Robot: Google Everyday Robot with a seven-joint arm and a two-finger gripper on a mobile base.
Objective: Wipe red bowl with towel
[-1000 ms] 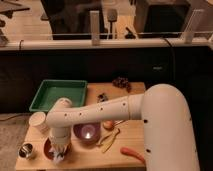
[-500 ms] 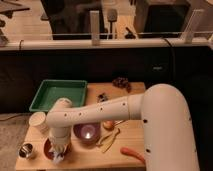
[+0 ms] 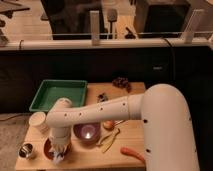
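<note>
Across the last second nothing I could see had shifted. My hand (image 3: 58, 151) stayed low over the shallow red bowl (image 3: 48, 148), at the near left of the pale wooden counter (image 3: 135, 137), with the crumpled white cloth towel (image 3: 59, 158) bunched beneath it. I judged that I was either pressing in place or making very small strokes, so the wipe seemed under way rather than finished. My own wrist covered the hand, so I could not tell whether it was clamped on the towel or loose.

The red bowl showed only as a dark curved rim just left of my hand, and it looked smooth and hard. The towel looked soft and rumpled, and I expected it to drag easily. Just right of my hand sat a glossy round purple bowl (image 3: 86, 132), and further right lay a curved yellow peel-like piece (image 3: 110, 140) and a tapered orange carrot (image 3: 132, 152). Left of my hand stood a small shiny metal cup (image 3: 27, 150). Beyond my hand were a plain white cup (image 3: 37, 121) and a green rectangular plastic tray (image 3: 42, 100).
</note>
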